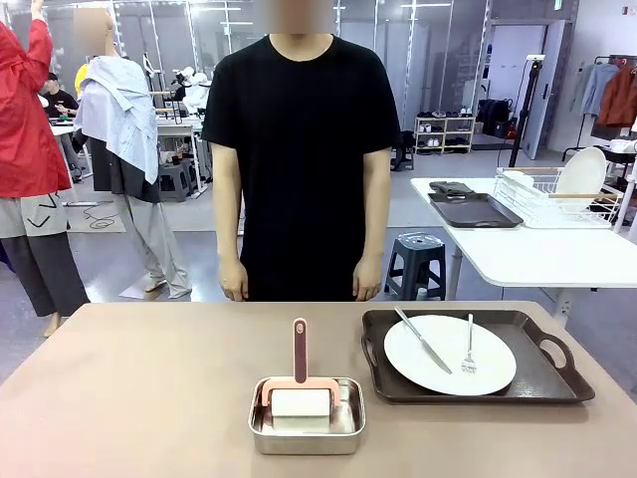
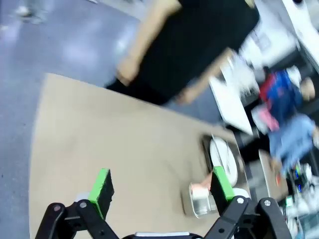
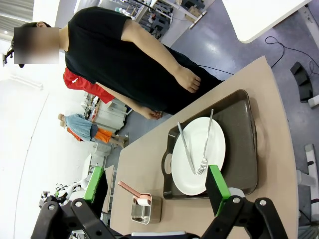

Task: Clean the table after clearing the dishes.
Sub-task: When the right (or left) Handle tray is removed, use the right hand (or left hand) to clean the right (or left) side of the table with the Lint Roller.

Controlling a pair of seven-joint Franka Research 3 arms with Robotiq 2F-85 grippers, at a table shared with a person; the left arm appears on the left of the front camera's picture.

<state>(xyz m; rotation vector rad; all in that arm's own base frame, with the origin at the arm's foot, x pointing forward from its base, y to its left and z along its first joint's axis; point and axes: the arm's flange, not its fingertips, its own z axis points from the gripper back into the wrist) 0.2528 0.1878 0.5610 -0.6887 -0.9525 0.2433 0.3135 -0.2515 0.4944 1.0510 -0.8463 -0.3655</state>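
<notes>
Left gripper [image 2: 160, 175] hovered unclenched, seemingly high over the table [image 2: 99, 129], right gripper [image 3: 154, 172] hung spread wide, empty, facing the white plate [image 3: 197, 179]

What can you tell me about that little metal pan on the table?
The pan is small, square, shiny like steel, with rounded corners and low walls. It sits flat on the table, near the robot's edge, left of the dark tray and apart from it. Inside lies a white-headed roller whose pink handle rises past the far rim.
</notes>
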